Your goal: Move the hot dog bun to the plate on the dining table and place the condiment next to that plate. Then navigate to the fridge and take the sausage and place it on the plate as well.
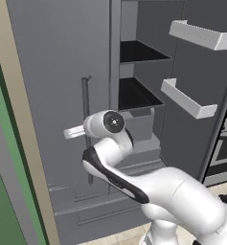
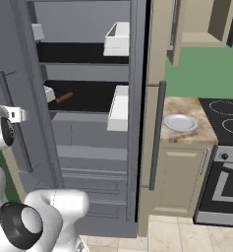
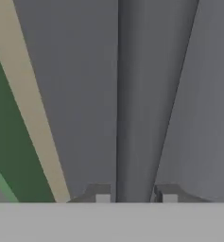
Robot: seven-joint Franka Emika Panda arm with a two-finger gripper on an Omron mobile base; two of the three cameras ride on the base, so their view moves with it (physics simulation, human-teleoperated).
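the fridge (image 1: pixel 62 95) stood before the pincer (image 3: pixel 134 196), its right door swung wide, its left door shut. the pincer was pressed together on the handle (image 3: pixel 134 94) of that left door, one tip on each side of the bar. the sausage (image 2: pixel 65 97) lay on a black shelf, inside and off to the pincer's right. the step in hand looked like opening the left door: best to keep the pinch firm and pull along the door's arc, not straight back, so the tips would not slide off the bar.
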